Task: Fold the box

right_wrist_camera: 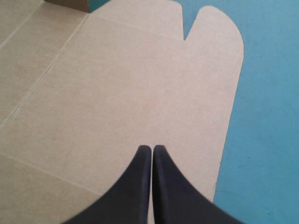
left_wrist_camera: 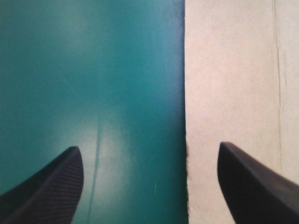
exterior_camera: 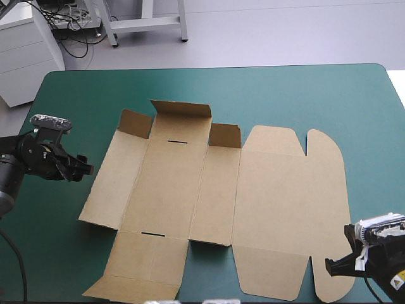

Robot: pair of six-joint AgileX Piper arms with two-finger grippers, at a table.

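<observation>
Brown box (exterior_camera: pixel 215 202) flat on teal-green cover (exterior_camera: pixel 304 95), far flaps (exterior_camera: pixel 180 109) raised, left gripper (left_wrist_camera: pixel 149 156) spread over its left edge, right gripper (right_wrist_camera: pixel 152 148) pressed together above it

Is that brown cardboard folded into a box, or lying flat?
Almost wholly flat. The box lies spread on the table, its panels side by side; only three small flaps along its far edge tilt up.

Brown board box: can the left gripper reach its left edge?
Likely yes: the open left gripper straddles the edge of the flat brown board box, nothing on the teal-green cover in the way.
</observation>
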